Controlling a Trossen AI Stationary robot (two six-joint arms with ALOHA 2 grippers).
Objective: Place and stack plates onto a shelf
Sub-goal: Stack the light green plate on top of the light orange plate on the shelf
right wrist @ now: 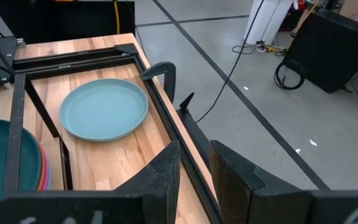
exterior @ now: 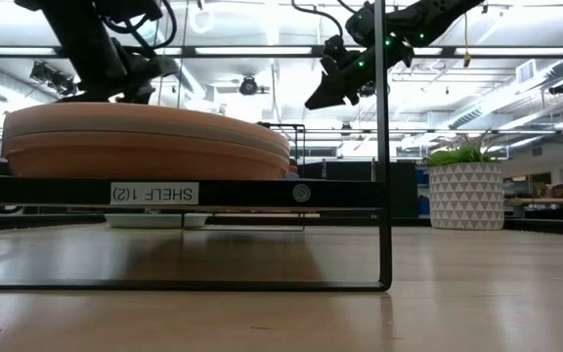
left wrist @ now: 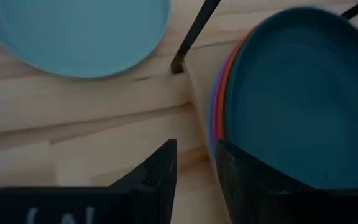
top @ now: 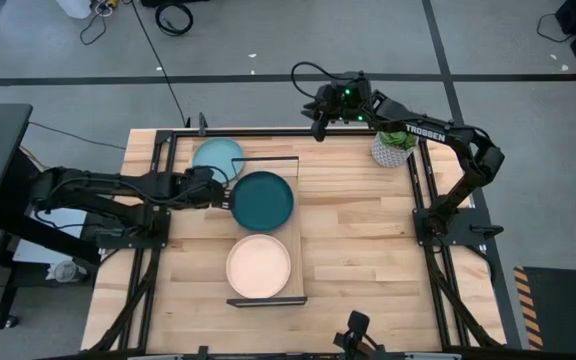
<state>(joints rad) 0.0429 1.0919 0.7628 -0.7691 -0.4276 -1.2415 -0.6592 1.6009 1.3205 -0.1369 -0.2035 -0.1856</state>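
Where claw (top: 224, 192) gapes, teal plate (top: 263, 198) alongside

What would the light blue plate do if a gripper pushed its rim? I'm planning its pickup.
The light blue plate lies flat on the table, so it would probably slide rather than tip or roll. Its matte, shallow rim looks stiff and may offer little to pinch. It seems light for its size.

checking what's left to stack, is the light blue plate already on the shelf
No: in the high view the light blue plate lies on the tabletop beside the shelf, apart from the dark teal plate topping the stack.
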